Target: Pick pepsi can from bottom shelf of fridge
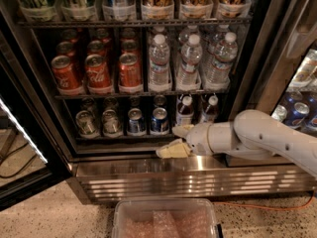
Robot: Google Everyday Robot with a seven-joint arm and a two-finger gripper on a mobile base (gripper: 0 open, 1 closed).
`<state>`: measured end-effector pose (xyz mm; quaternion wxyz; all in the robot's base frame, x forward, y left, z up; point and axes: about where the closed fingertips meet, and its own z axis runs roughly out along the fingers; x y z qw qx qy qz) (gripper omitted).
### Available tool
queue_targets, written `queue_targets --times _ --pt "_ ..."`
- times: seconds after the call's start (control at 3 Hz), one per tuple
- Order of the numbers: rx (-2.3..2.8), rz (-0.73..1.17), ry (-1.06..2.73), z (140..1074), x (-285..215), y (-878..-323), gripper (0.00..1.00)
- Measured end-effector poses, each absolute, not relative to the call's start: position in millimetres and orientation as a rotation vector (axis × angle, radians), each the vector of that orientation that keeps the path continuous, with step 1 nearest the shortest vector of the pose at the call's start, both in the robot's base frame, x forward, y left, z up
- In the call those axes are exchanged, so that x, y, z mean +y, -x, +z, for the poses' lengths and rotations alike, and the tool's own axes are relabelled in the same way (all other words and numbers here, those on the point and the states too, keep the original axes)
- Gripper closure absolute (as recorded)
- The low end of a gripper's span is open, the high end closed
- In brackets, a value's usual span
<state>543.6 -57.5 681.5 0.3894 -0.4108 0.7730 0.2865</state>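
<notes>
Two blue pepsi cans stand side by side on the bottom shelf (119, 139) of the fridge (148, 177): one pepsi can (159, 121) on the right, another (134, 122) to its left. My gripper (175, 141) hangs just in front of the shelf's rail, slightly right of and below the right pepsi can. Its cream fingers (171, 150) are spread apart and hold nothing. It does not touch a can. The white arm (257, 138) reaches in from the right.
Silver-grey cans (86, 124) fill the shelf's left lanes, and dark bottles (185, 111) stand right of the pepsi cans. Red Coca-Cola cans (98, 72) and water bottles (189, 58) sit on the rack above. A clear plastic bin (166, 219) lies on the floor below.
</notes>
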Motion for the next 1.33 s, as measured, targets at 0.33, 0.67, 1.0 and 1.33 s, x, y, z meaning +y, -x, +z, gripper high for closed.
queue_targets --times 0.33,0.67,1.0,1.33 --pt "1.955 0.640 1.122 632.9 -13.4 -594.2 0.27" --pt "1.953 0.640 1.125 632.4 -10.1 -595.0 0.28" --pt "1.962 0.659 1.084 633.4 -13.5 -585.4 0.24" --pt "1.952 0.722 1.073 626.7 2.1 -587.0 0.22"
